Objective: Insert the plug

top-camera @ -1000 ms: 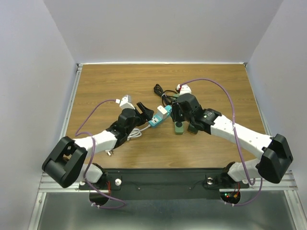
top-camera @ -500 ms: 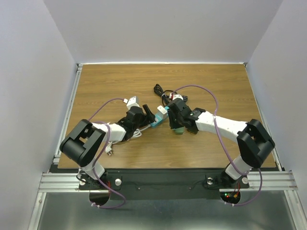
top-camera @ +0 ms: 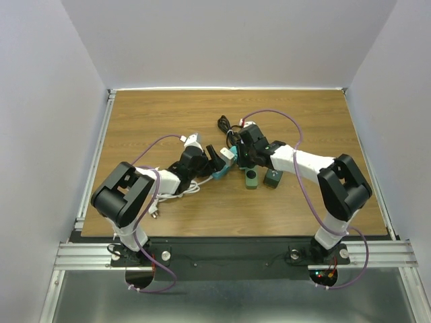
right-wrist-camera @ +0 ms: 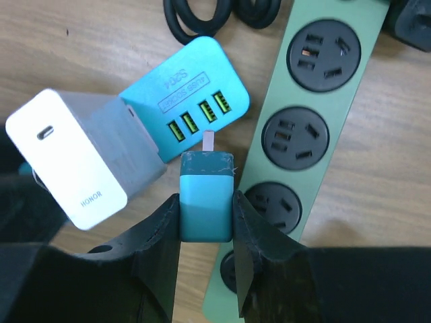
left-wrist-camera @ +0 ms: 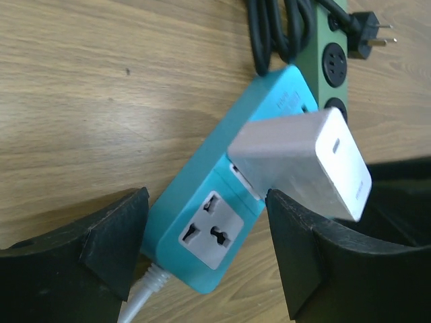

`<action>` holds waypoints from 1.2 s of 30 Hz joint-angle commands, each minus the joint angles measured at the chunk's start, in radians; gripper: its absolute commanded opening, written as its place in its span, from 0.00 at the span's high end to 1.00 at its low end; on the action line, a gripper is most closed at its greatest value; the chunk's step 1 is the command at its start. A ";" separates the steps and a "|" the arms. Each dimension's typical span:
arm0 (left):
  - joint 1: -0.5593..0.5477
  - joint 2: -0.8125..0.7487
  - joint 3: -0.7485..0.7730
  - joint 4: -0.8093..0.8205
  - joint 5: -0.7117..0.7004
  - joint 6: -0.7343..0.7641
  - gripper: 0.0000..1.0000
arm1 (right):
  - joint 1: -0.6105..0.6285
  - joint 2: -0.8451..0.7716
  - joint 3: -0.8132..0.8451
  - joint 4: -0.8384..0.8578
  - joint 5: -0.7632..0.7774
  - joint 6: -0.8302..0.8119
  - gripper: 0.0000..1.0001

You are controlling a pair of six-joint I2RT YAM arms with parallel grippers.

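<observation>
– On the wooden table, what is seen at the largest scale?

– Two arms are seen reaching inward from the near edge. The left arm is stretched low toward the middle, and the right arm is bent in from the other side. Their wrists are brought close together.

– What is laid beneath them?

– A green strip of round sockets is laid flat, with a black cable coil bunched beside one end. Just beside it a shorter teal strip is laid. A white charger, marked HONOR, is seated in its face, and a white cord is led out of the end away from its ports.

– How is the left gripper set?

– The left gripper is placed astride the teal strip, with one finger at each long side. Whether the strip is actually pinched cannot be told.

– And the plug?

– The teal plug is clamped between the fingers of the right gripper. It is held over the seam between the two strips. Its metal blade is pointed at the teal strip's top face, where the four yellow-green ports are set. The blade tip is shown close to that face and is not seated in any port.
</observation>
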 commanded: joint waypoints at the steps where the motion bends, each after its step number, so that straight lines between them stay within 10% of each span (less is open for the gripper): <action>1: -0.012 0.021 0.011 0.008 0.104 -0.028 0.19 | -0.031 0.050 0.054 0.096 -0.032 -0.027 1.00; 18: -0.060 0.007 0.068 0.079 0.166 -0.099 0.19 | -0.099 0.130 0.224 0.073 -0.012 -0.121 0.99; 36: 0.162 -0.352 -0.062 -0.133 0.031 0.173 0.18 | -0.010 0.022 0.563 -0.761 -0.197 -0.045 1.00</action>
